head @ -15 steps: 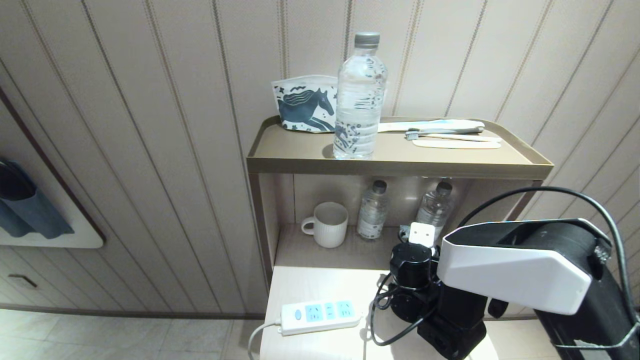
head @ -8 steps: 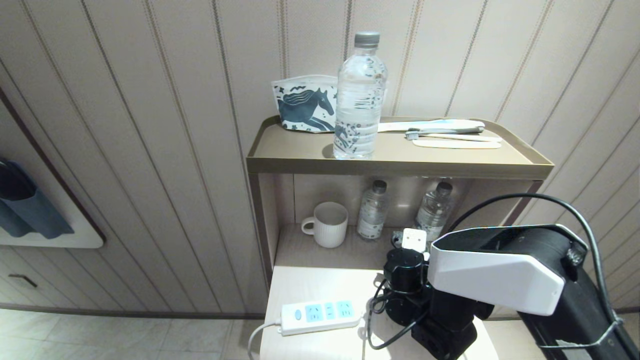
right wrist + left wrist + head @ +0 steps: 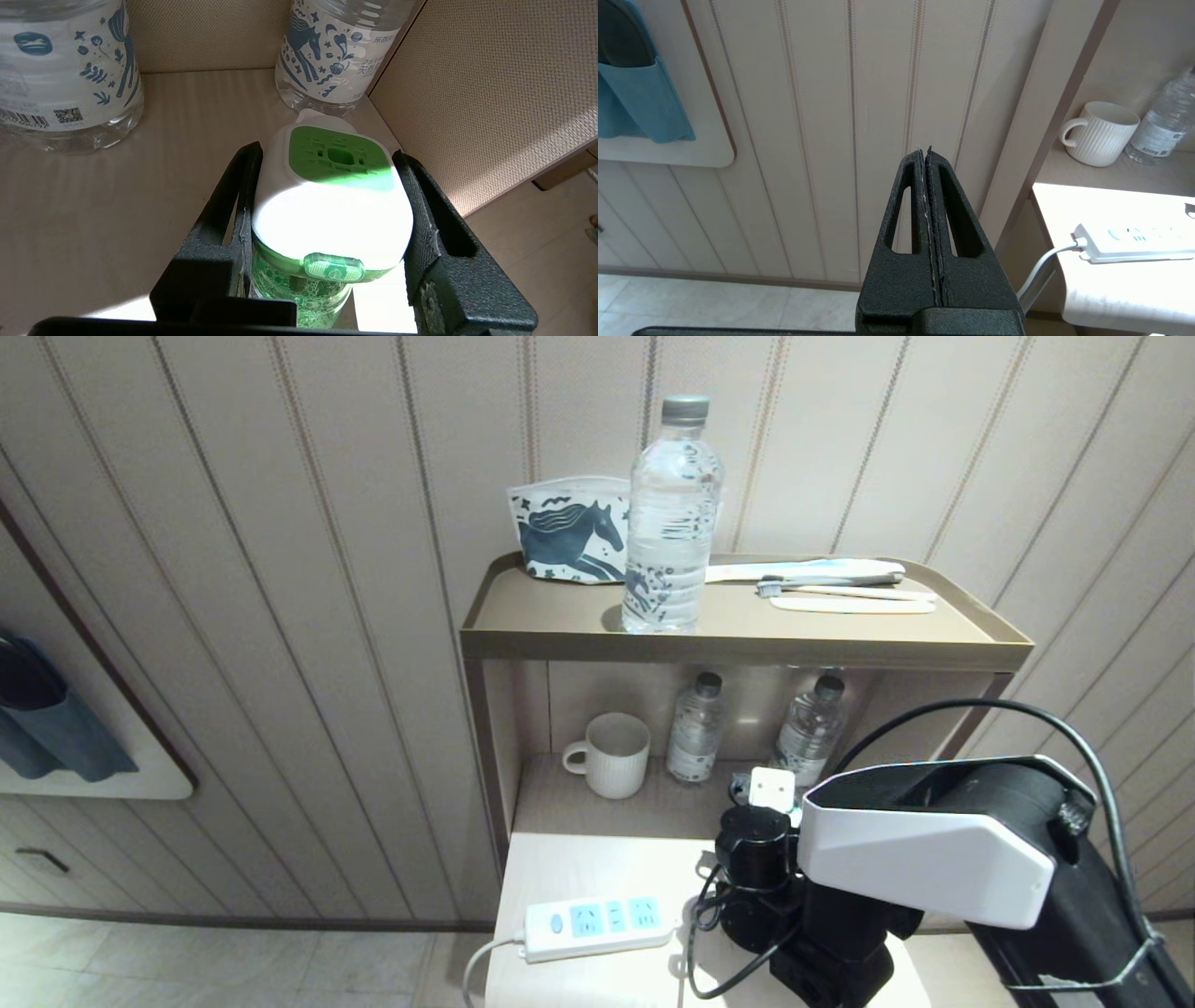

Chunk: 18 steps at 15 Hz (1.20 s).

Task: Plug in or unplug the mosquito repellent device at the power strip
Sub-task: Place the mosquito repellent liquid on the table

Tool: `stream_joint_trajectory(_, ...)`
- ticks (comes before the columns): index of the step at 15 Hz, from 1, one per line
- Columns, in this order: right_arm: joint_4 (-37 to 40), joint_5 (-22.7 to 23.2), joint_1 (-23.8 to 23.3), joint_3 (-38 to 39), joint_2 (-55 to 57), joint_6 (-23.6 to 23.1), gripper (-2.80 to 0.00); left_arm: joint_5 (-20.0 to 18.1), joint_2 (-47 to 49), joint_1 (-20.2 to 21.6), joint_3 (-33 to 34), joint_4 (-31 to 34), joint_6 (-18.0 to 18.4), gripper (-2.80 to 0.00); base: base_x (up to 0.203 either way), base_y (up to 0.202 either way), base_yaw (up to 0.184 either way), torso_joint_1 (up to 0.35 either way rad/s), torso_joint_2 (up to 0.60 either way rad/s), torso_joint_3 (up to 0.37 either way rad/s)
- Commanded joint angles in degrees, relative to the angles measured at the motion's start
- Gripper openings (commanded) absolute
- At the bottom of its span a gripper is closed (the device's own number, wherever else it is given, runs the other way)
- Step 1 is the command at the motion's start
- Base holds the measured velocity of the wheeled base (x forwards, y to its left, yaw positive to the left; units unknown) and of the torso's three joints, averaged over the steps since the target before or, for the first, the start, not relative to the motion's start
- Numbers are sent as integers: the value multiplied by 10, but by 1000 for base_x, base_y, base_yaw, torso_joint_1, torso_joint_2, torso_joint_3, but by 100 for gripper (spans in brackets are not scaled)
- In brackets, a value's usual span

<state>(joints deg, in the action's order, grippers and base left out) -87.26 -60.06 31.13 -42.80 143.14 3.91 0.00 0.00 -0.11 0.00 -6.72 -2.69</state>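
Note:
The mosquito repellent device, white with a green vent top and a green liquid bottle below, sits between the fingers of my right gripper, which is shut on its white body. In the head view its white face peeks out above my right wrist, at the front of the lower shelf. The power strip lies on the light table to the left of that arm, its three blue sockets bare; it also shows beside my left gripper. My left gripper hangs shut, off the table's left side.
A white mug and two water bottles stand on the lower shelf behind the device. The shelf's side wall is close beside my right gripper. A tall bottle, a horse-print pouch and toothbrushes are on top.
My right arm has shifted slightly left and toward the table's front with the device still gripped. The power strip and the left arm have not moved.

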Motion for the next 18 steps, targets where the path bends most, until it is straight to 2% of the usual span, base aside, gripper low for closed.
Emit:
stream_joint_trajectory(1, -27, -7, 3, 3, -1, 0, -280, 0, 0, 0, 0, -1, 0, -280, 0, 0, 0, 0, 0, 0)
stream_joint_trajectory(7, -27, -14, 6, 8, -5, 1, -280, -1, 0, 0, 0, -1, 0, -280, 0, 0, 0, 0, 0, 0)
stream_joint_trajectory(8, -27, -16, 6, 10, -5, 1, 0, 0, 0, 0, 0, -1, 0, -280, 0, 0, 0, 0, 0, 0)
stream_joint_trajectory(18, -27, -22, 23, 38, -19, 1, 0, 0, 0, 0, 0, -1, 0, -280, 0, 0, 0, 0, 0, 0)
